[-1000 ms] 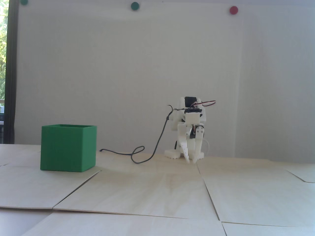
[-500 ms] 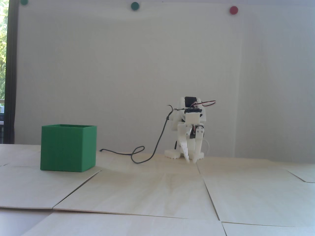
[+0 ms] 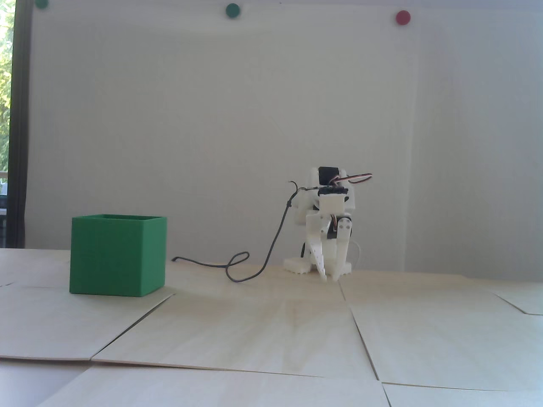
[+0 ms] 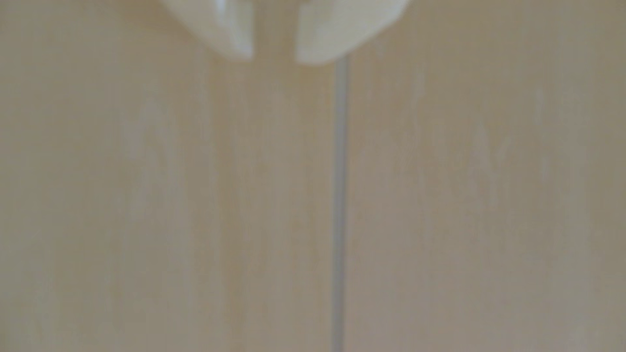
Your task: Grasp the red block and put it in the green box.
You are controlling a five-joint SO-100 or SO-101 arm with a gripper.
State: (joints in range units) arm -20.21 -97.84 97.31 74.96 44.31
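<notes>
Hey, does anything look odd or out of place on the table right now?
No red block shows in either view. A dark cable lies looped between the green box and the empty gripper.

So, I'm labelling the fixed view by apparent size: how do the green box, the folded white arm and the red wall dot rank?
1. The solid-green cube-shaped box, though it stands nearer the camera.
2. The folded white plastic arm, about as tall but slimmer.
3. The small round red wall dot, clearly smallest.

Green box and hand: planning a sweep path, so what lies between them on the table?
In the fixed view, a dark cable loops on the table between the green box and the hand.
</notes>
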